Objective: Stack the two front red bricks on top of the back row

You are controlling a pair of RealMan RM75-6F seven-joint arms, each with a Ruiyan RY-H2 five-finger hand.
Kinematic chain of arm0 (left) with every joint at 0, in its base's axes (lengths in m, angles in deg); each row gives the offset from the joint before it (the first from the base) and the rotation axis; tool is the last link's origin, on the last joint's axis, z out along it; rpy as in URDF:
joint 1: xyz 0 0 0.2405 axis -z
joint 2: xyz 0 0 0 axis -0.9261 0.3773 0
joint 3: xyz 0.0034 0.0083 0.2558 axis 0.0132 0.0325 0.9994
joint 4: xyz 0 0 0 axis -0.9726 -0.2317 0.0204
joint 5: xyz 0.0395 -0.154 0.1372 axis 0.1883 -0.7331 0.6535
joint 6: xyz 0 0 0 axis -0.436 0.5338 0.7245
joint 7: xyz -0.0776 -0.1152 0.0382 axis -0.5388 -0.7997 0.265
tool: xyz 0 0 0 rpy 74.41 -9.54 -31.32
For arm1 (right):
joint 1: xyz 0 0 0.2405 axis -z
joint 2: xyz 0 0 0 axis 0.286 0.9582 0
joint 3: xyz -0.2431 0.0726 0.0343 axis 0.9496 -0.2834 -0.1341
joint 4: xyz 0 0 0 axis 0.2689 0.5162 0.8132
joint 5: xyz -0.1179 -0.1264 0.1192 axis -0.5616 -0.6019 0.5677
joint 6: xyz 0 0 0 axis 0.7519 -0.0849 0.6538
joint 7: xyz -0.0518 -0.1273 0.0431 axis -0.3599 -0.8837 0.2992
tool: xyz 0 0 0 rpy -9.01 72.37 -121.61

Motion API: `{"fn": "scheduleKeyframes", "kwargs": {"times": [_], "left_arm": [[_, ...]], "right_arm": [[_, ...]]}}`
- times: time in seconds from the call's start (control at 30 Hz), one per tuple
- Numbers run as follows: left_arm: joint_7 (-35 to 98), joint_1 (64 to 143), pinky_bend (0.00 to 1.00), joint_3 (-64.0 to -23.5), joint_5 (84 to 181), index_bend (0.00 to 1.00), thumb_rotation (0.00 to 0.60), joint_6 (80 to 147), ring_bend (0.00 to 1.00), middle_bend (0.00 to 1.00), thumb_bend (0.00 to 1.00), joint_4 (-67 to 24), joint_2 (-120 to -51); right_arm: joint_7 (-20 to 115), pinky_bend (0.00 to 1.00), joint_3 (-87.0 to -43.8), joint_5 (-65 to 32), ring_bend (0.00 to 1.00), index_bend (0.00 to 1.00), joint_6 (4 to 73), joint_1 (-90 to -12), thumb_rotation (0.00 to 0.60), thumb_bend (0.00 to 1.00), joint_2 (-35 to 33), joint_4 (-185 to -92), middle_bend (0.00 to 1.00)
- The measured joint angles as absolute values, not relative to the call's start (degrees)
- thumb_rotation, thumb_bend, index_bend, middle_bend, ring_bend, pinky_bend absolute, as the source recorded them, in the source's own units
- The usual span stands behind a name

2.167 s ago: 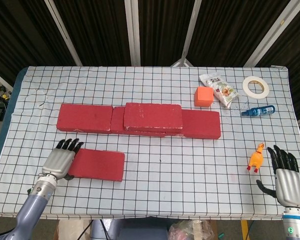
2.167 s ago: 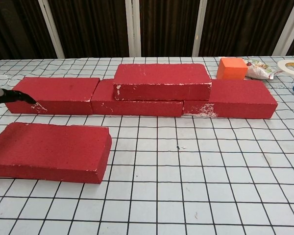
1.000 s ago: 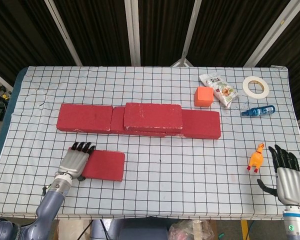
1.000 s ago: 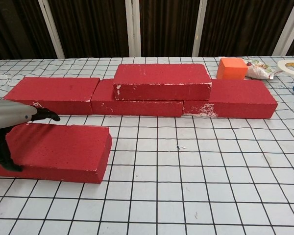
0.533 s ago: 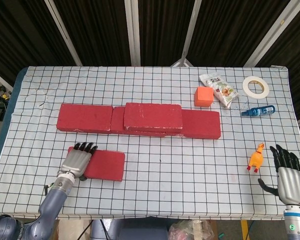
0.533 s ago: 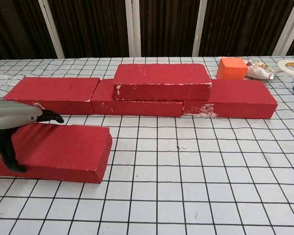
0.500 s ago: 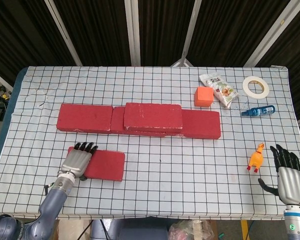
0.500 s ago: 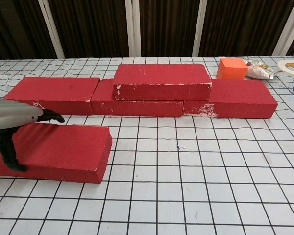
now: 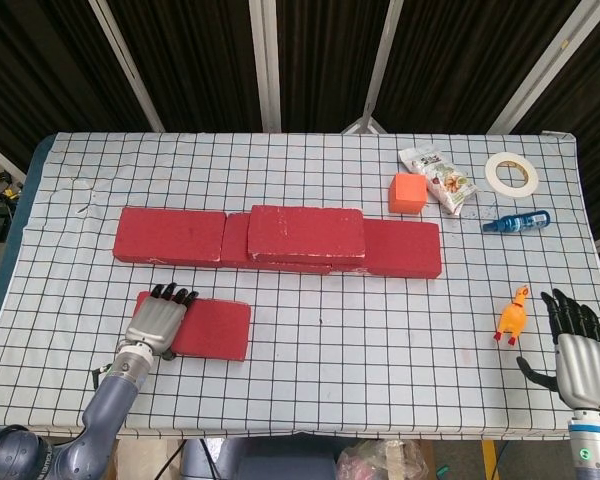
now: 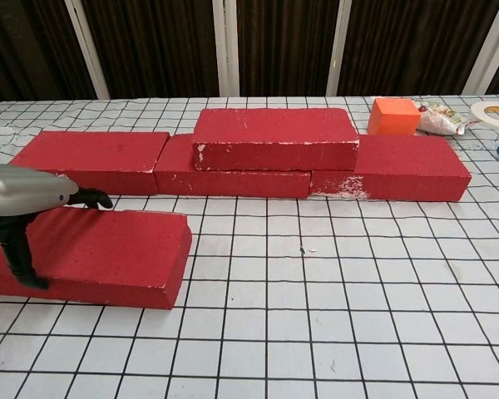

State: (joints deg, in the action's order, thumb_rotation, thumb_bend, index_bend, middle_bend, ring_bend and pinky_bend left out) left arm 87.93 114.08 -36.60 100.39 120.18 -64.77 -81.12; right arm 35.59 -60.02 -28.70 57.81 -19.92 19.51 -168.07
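My left hand (image 9: pixel 157 320) lies palm-down on the left end of the front brick (image 9: pixel 208 328), fingers over its top, thumb down its near face | brick flat just before the back row (image 9: pixel 280 240) | right hand (image 9: pixel 580 362) spread, empty, beside the toy chicken (image 9: pixel 512 315)

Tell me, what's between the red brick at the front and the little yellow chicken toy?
Nothing: in the head view, only bare checked cloth stretches from the front brick to the chicken toy.
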Motion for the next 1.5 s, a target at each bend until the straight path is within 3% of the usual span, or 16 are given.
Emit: {"fn": "scheduleKeyframes", "kwargs": {"times": [0.73, 1.1, 1.3, 1.5], "left_arm": [[87.3, 115.0, 0.10, -35.9, 100.9, 0.17, 0.600, 122.5, 0.04, 0.19, 0.00, -65.0, -81.4], [83.7, 114.4, 0.10, -35.9, 105.1, 0.27, 0.600, 121.7, 0.06, 0.28, 0.00, -64.3, -80.7], [81.6, 114.2, 0.14, -36.7, 107.3, 0.27, 0.600, 120.8, 0.06, 0.27, 0.00, -67.0, -77.9], [83.0, 116.9, 0.14, -38.6, 102.8, 0.26, 0.600, 118.6, 0.05, 0.26, 0.00, -71.5, -72.3]], "right_arm": [[35.5, 0.00, -60.3, -28.4, 0.00, 0.00, 57.6, -19.9, 0.600, 0.24, 19.2, -168.0, 0.00], [35.5, 0.00, -60.5, -28.2, 0.00, 0.00, 57.9, -19.8, 0.600, 0.24, 19.0, -168.0, 0.00], [34.7, 0.00, -60.7, -27.7, 0.00, 0.00, 58.2, -19.7, 0.600, 0.24, 18.7, -168.0, 0.00], [33.8, 0.00, -61.0, -26.6, 0.00, 0.00, 57.6, -20.0, 0.600, 0.24, 18.3, -167.7, 0.00]]}}
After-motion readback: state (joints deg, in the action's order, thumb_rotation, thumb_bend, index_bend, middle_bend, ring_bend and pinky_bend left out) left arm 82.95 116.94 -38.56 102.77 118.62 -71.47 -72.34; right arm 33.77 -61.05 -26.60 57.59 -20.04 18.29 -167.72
